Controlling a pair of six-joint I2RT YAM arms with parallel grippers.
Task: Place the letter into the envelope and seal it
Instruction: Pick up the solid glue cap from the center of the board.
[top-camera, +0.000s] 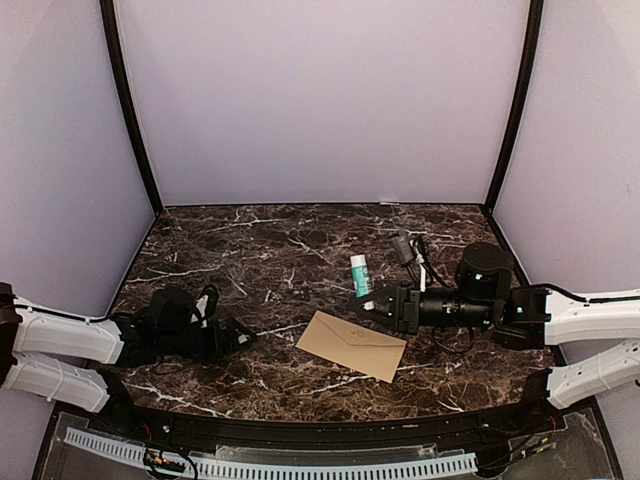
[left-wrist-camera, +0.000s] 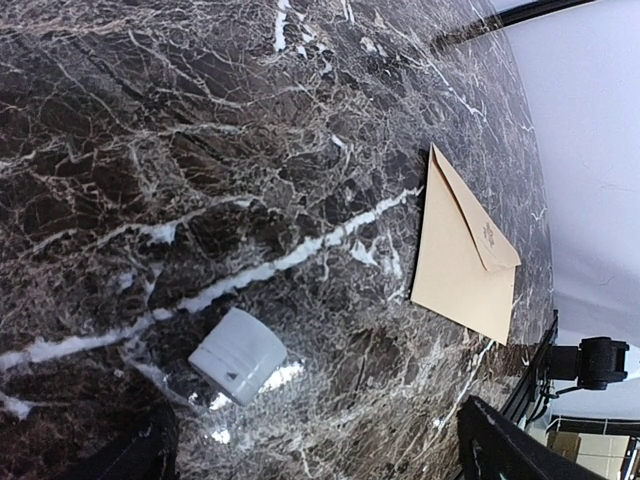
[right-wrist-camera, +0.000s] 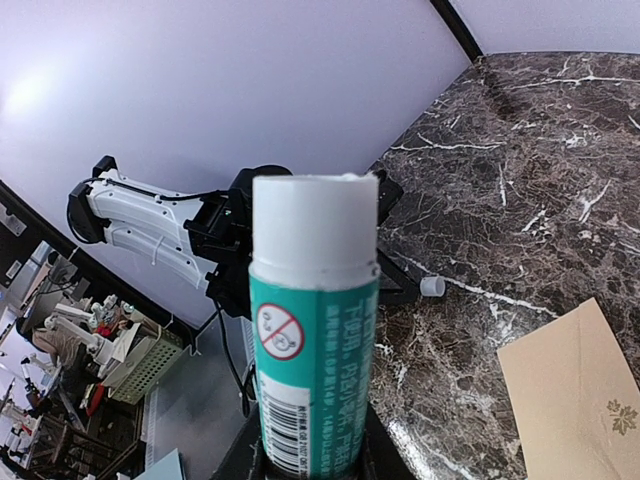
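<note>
Tan envelope (top-camera: 351, 345) flat on open marble (top-camera: 250, 250); right claw (top-camera: 368, 305) around glue stick (top-camera: 360, 275), left claw (top-camera: 243, 337) agape.

Table (top-camera: 250, 240): looked like polished marble, dark brown with white veins, glossy, with bright reflections.
Envelope (top-camera: 350, 345): was tan kraft paper, matt and smooth, with crisp folded edges.
Glue stick (right-wrist-camera: 315, 300): was smooth plastic; the white top was matt, the green printed label slightly shiny.
Cap (left-wrist-camera: 238, 355): was white plastic, smooth, with a soft sheen.
Walls (top-camera: 320, 100): looked matt and plain.
Arm covers (top-camera: 595, 320): were smooth white plastic, faintly glossy.
</note>
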